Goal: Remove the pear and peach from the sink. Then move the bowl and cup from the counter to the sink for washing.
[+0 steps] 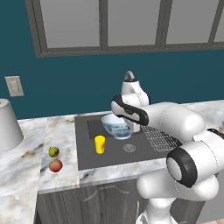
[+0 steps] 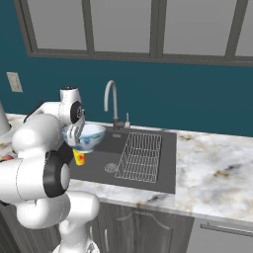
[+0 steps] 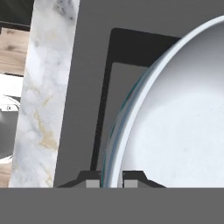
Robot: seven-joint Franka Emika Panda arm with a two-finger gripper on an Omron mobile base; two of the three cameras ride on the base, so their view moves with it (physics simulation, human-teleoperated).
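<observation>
My gripper (image 3: pixel 112 180) is shut on the rim of the pale bluish-white bowl (image 3: pixel 175 131), which passes between the two fingertips. The bowl (image 1: pixel 117 126) (image 2: pixel 88 137) hangs upright over the left part of the dark grey sink (image 1: pixel 87 153) (image 2: pixel 104 158), partly behind my arm. Inside the basin, left of the drain, stands the yellow cup (image 1: pixel 99 144) (image 2: pixel 79 158). On the marble counter (image 1: pixel 26 157) left of the sink lie the yellow-green pear (image 1: pixel 54 152) and, just in front of it, the reddish peach (image 1: pixel 55 165).
A large grey-white upturned conical vessel (image 1: pixel 6 127) stands at the far left of the counter. The curved steel faucet (image 2: pixel 112 101) rises behind the sink, and a wire rack (image 2: pixel 141 155) fills the sink's right side. More counter (image 2: pixel 212 168) stretches to the right.
</observation>
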